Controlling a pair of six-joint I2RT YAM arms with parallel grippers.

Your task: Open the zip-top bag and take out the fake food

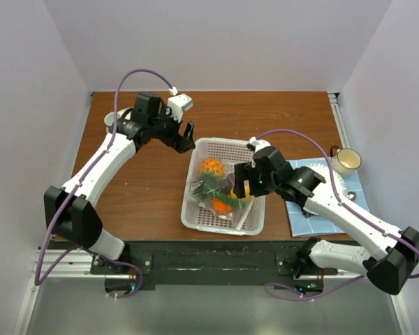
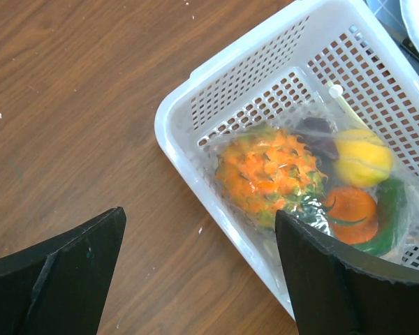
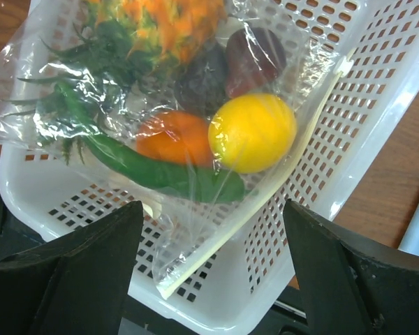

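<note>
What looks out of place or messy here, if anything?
Nothing is spilled or broken. The only untidy thing is the bag, which lies crumpled and slantwise in the basket, with the toy food bunched inside it. The left pincer and right pincer are open, holding nothing.

1 overhead camera looks down from behind — 2 wrist cameras, close, both face the basket (image 1: 223,140)

This is a robotics lab cell, not a kitchen: plain pale panels (image 1: 216,42) wall the wooden table (image 1: 143,195) on three sides, a black mounting rail (image 1: 209,262) with two cabled robot arms (image 1: 101,164) lines its near edge, and the fake food (image 1: 211,167) at its middle is toy plastic.
</note>
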